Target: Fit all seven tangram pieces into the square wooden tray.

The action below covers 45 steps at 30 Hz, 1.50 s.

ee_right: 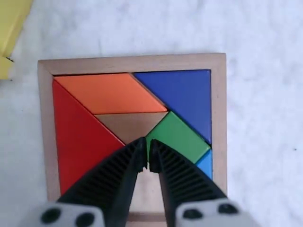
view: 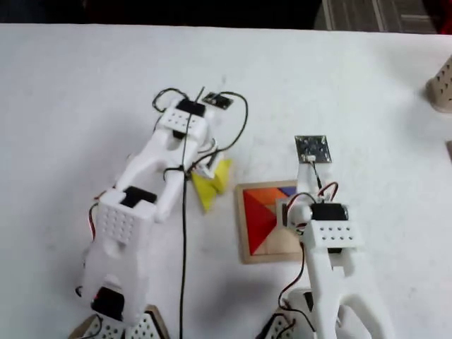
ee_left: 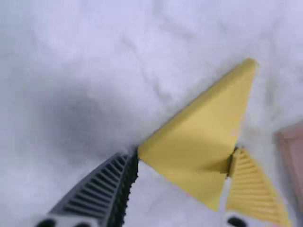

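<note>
Where the white desk (view: 63,92) reaches its far edge, we see a dark strip of room (view: 176,10) and, at the far right, a grey striped surface (view: 374,14). A tan perforated object (view: 441,88) stands at the desk's right edge. Up close the desk top looks faintly mottled.

Our left claw (ee_left: 183,161) is closed on the yellow triangle (ee_left: 199,137), one finger against each side. The piece sits just left of the wooden tray (ee_right: 132,63), not touching it.

Our right claw (ee_right: 147,153) hangs over the tray with its fingers almost together and nothing between them. In the tray lie a red triangle (ee_right: 78,127), an orange parallelogram (ee_right: 111,92), a blue triangle (ee_right: 184,92), a green square (ee_right: 177,135) and a light blue piece (ee_right: 204,163).
</note>
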Tool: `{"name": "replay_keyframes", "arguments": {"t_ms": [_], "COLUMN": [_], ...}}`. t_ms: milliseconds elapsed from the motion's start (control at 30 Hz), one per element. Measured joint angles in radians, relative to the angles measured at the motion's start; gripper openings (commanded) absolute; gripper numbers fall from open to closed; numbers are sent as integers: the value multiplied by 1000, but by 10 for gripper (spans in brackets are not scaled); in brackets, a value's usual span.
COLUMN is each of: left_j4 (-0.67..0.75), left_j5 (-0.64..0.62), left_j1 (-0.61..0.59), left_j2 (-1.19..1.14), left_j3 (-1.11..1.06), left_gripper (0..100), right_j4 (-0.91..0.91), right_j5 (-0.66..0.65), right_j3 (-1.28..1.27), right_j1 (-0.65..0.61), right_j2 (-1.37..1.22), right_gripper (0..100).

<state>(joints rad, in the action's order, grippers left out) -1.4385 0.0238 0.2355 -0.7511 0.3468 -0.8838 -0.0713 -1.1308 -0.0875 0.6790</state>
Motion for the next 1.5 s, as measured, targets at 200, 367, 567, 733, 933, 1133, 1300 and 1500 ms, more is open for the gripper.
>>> {"name": "replay_keyframes", "arguments": {"t_ms": [200,367,567,733,933,1133,1300,1500], "left_j4": [55,60,60,104,160,198,229,284], "left_j5": [115,127,127,64,-14,183,407,509], "left_j1": [3,3,3,2,-11,-23,-43,-41], "left_j2": [9,3,3,20,44,49,49,49], "left_j3": [31,31,31,29,26,26,26,26], "left_gripper": [177,177,180,246,391,350,347,347], "right_j4": [0,0,0,14,37,37,37,37], "right_j5": [0,0,0,0,0,0,0,0], "right_j3": [0,0,0,-5,-17,-20,-20,-20], "right_j1": [0,0,0,0,0,-3,-18,-15], "right_j2": [0,0,0,0,0,0,0,0], "right_gripper": [16,16,16,16,16,16,16,16]}}
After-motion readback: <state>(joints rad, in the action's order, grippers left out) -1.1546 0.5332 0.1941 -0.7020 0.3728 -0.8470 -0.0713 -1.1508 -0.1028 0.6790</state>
